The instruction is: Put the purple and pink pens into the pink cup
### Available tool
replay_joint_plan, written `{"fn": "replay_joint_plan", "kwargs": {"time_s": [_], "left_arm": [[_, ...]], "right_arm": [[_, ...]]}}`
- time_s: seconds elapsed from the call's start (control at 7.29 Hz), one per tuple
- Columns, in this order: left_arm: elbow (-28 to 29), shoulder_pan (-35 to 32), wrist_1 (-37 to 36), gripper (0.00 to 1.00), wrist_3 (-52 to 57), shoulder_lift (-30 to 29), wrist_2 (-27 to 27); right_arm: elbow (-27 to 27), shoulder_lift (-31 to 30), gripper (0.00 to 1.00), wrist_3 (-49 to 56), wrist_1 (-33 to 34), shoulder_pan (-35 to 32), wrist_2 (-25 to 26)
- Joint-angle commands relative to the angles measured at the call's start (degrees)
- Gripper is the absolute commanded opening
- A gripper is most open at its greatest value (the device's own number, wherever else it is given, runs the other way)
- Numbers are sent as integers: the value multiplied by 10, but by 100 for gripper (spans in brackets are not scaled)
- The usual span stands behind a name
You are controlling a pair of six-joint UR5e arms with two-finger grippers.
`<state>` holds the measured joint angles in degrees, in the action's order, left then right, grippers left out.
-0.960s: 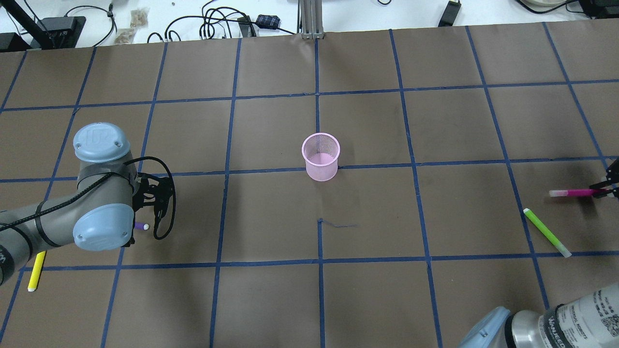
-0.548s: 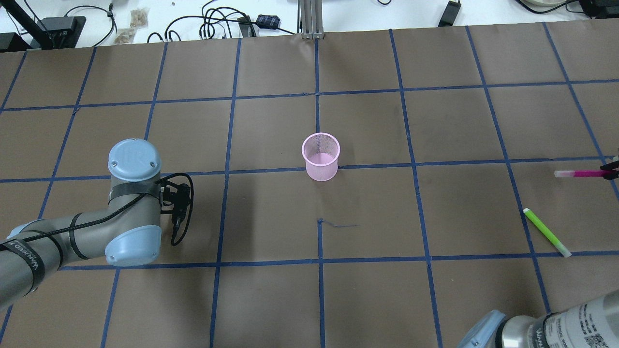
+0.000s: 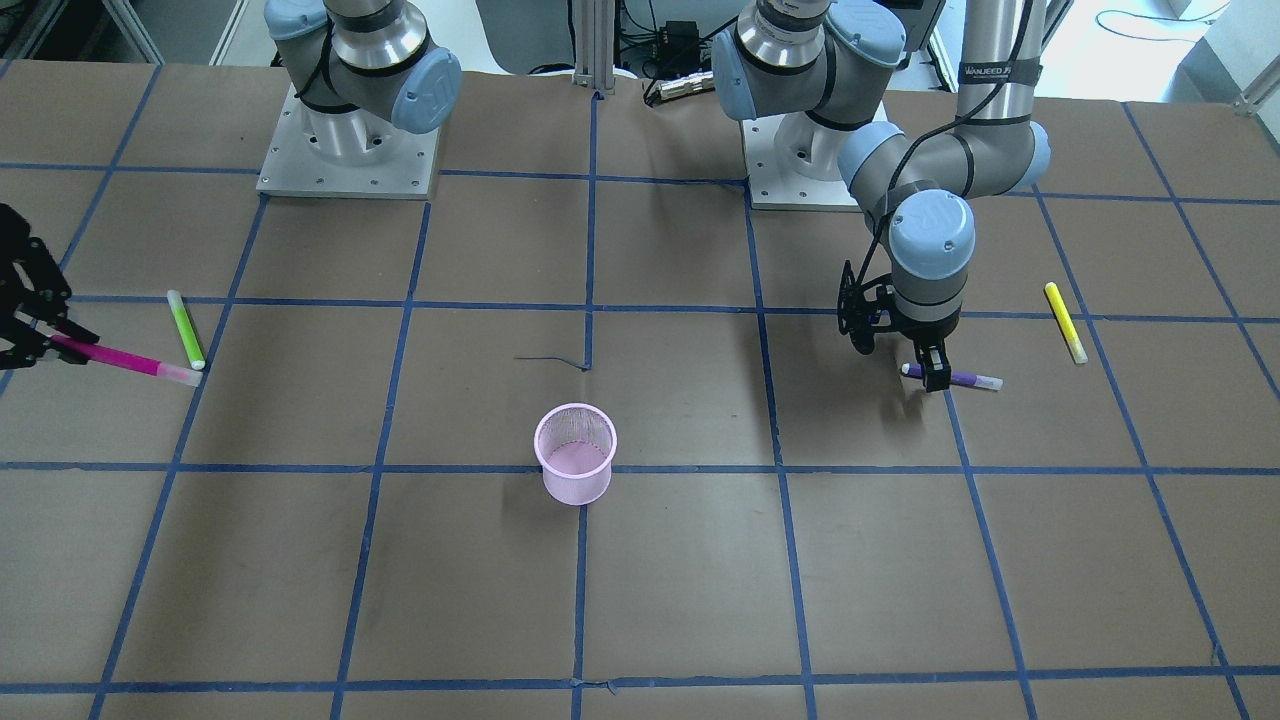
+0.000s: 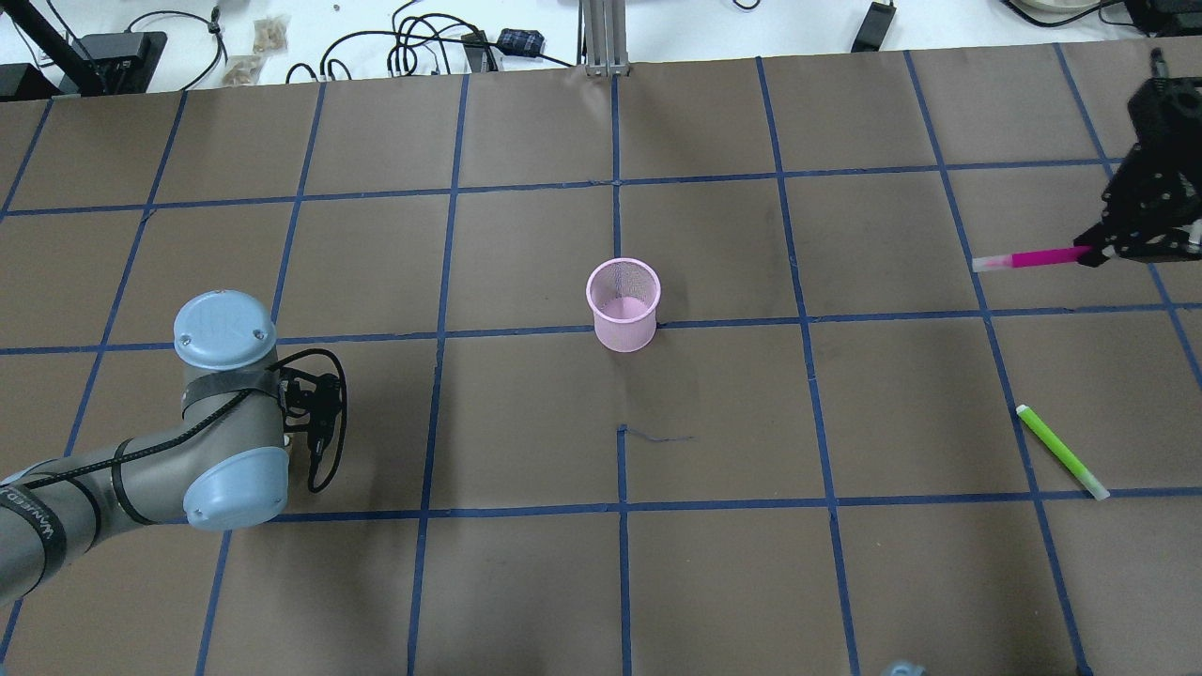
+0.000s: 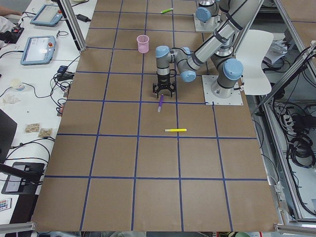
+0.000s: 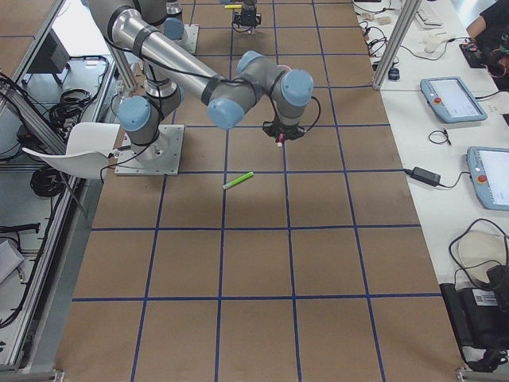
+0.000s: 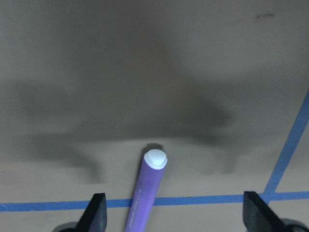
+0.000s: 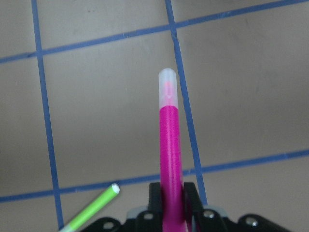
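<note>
- Exterior views: bright, even, diffuse light from above; the brown paper-covered table (image 4: 526, 582) reads matte.
- Shadows are soft and short: faint patch beside the pink wire-mesh cup (image 4: 623, 305), mid-frame in the overhead view.
- White bench (image 4: 751, 28) along the overhead view's top edge is near clipping.
- Left wrist view: dim, with a wide smeared shadow across centre; purple plastic pen with white tip (image 7: 145, 193) is slightly soft.
- Right wrist view: brighter; pink plastic pen with clear cap (image 8: 170, 145) and blue tape lines (image 8: 43, 96) are crisp.
</note>
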<state>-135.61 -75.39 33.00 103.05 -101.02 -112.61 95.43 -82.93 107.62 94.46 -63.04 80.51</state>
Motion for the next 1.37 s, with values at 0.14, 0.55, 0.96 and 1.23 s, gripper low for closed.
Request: {"fn": "replay_joint_plan", "kwargs": {"time_s": [0.14,0.55,0.96,1.23], "left_arm": [[3,-34,0,79,0,1,12],[1,-27,0,79,5,-1,6],[3,-26,-1,75,5,-2,6],[3,-26,-2,74,6,-2,6]], "right_arm": [[-2,-7,7,-279,54,-218,89],[-27,49,7,-451,99,-356,158],[-176,176,7,-555,59,-454,197],[-189,183,7,-561,3,-480,199]]}}
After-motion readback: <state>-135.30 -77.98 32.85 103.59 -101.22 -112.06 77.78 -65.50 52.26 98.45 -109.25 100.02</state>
